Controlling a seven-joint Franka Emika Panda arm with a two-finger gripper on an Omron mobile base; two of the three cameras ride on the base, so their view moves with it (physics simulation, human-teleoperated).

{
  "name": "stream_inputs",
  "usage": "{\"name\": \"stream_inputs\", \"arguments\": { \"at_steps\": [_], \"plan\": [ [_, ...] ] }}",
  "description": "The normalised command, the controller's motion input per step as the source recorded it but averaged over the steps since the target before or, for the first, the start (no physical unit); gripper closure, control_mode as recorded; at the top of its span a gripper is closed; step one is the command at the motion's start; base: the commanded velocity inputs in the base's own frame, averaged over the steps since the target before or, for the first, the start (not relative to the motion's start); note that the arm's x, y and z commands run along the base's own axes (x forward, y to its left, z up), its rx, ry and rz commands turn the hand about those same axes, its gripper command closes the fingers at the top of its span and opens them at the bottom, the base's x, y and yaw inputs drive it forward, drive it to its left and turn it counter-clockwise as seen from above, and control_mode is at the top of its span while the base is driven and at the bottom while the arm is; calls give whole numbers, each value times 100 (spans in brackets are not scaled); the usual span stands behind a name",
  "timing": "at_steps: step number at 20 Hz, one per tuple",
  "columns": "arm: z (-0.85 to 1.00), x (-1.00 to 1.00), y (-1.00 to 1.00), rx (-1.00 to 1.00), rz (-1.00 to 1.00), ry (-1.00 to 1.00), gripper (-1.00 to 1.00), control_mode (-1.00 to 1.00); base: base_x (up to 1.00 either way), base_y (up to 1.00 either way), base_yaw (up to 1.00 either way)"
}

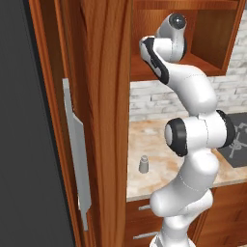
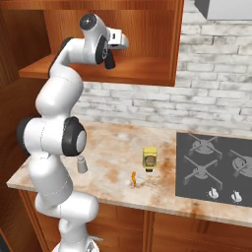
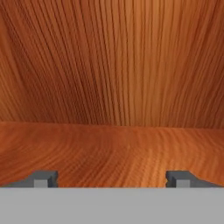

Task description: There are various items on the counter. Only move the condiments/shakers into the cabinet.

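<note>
My gripper [image 3: 112,179] is raised into the open reddish-brown cabinet [image 2: 142,69], just above its shelf and facing the back wall. It is open, its fingertips [image 3: 43,178] stand wide apart and nothing is between them. In the right base view the hand [image 2: 122,40] hovers over the shelf. A grey shaker with a lighter cap [image 2: 81,165] [image 1: 143,164] stands upright on the marbled counter [image 2: 113,142] near its front left. A yellow-brown squeeze bottle [image 2: 149,158] stands mid-counter, well below the gripper.
A tiny orange stick [image 2: 133,178] lies in front of the bottle. A black stovetop [image 2: 216,167] fills the counter's right side. The tall cabinet door [image 1: 106,96] stands open at the left. Drawers with metal handles [image 1: 144,207] sit under the counter.
</note>
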Motion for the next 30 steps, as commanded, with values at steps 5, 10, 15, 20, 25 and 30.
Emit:
{"name": "stream_inputs", "arguments": {
  "at_steps": [5, 10, 15, 20, 25, 30],
  "plan": [
    [-14, 28, 0, -8, 0, -3, -100, -100, 0, 0, 0],
    [-11, 19, 0, -6, 0, -3, -100, -100, 0, 0, 0],
    [0, -56, 0, 0, 0, -3, -100, -100, 0, 0, 0],
    [-19, -100, -4, 0, -8, -7, -100, -100, 0, 0, 0],
    [-62, -100, -4, 0, -11, -17, -100, -100, 0, 0, 0],
    [-94, -100, -1, 0, -8, -7, -100, -100, 0, 0, 0]
  ]
}}
